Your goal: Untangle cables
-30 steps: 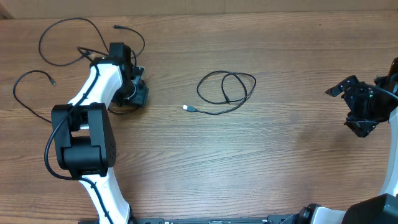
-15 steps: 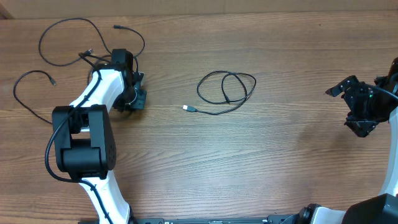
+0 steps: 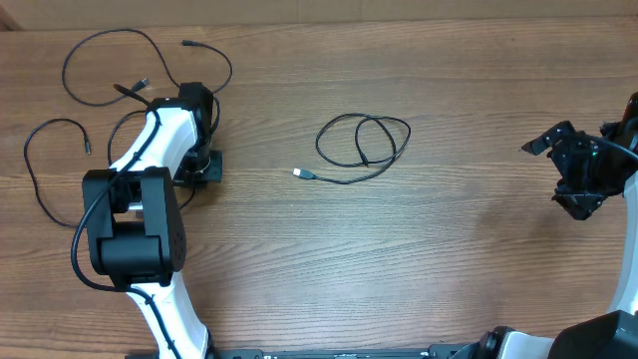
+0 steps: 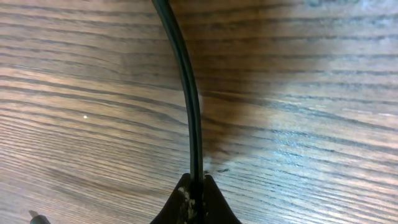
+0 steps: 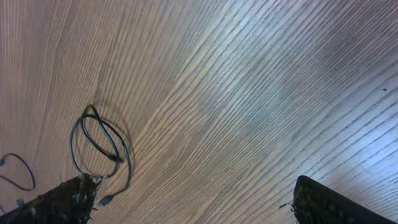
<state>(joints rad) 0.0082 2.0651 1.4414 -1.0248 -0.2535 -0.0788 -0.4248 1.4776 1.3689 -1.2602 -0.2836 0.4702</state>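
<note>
The step in hand looked like the first pull on the knot. The left tool (image 3: pixel 202 165) was clamped shut on one cord (image 4: pixel 188 93), which ran straight out from between its jaws across the wood in the wrist view. It stood left of the middle of the worktop (image 3: pixel 449 269), where two of the cables (image 3: pixel 100 40) lay in wide, loose loops that crossed each other beside the arm. Which of the two it gripped could not be told from above, since the arm hid the crossing. The third cable, a coil (image 3: pixel 364 145), lay alone near the middle of the worktop, toward the back edge. It was wound in a couple of overlapping rings, with its silver plug (image 3: pixel 299 174) trailing toward the left. The right tool (image 3: pixel 558 172) hung wide open and empty by the right edge, well apart from every cable. The next move probably called for drawing the held cord slowly away from its neighbour and low over the wood, so that the loops slid free rather than tightened. All three cords were thin, black and limp, so they would likely drag and snag on one another.
</note>
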